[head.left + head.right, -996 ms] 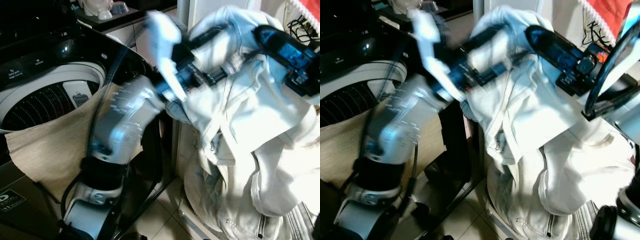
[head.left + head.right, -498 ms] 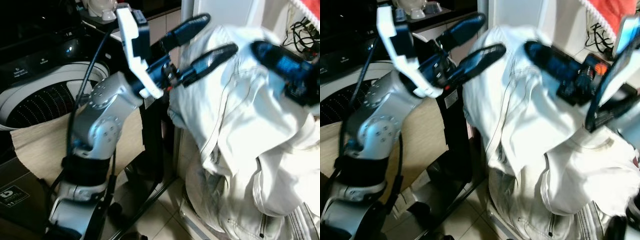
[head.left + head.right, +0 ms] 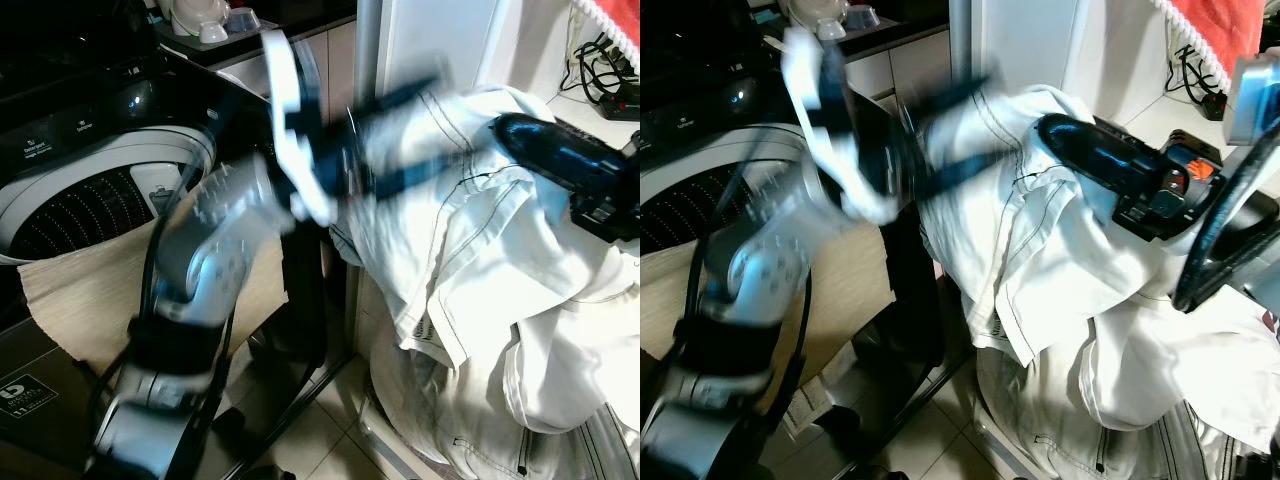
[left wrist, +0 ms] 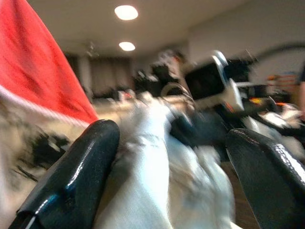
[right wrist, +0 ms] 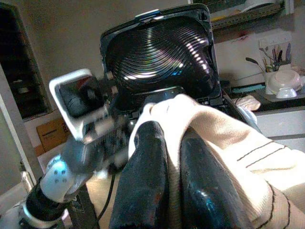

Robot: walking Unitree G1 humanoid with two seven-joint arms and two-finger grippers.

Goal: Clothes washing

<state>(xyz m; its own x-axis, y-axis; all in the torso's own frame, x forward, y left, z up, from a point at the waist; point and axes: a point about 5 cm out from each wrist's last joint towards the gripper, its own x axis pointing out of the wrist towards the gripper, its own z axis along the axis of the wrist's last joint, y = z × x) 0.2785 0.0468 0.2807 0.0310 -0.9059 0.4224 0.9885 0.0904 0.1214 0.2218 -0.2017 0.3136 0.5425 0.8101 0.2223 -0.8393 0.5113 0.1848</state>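
Right gripper (image 5: 167, 157) jaws pinch the white garment (image 3: 480, 250); left gripper (image 4: 167, 176) (blurred head-on) gapes around it.

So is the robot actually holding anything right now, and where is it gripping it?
Yes: the right gripper pinches a fold of the white garment near its top. The left gripper is open beside it, holding nothing.

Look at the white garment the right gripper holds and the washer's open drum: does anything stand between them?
Yes. The left arm, blurred, crosses between the white garment and the open drum. A beige cloth drapes over the drum's near rim. The right gripper pinches the garment.
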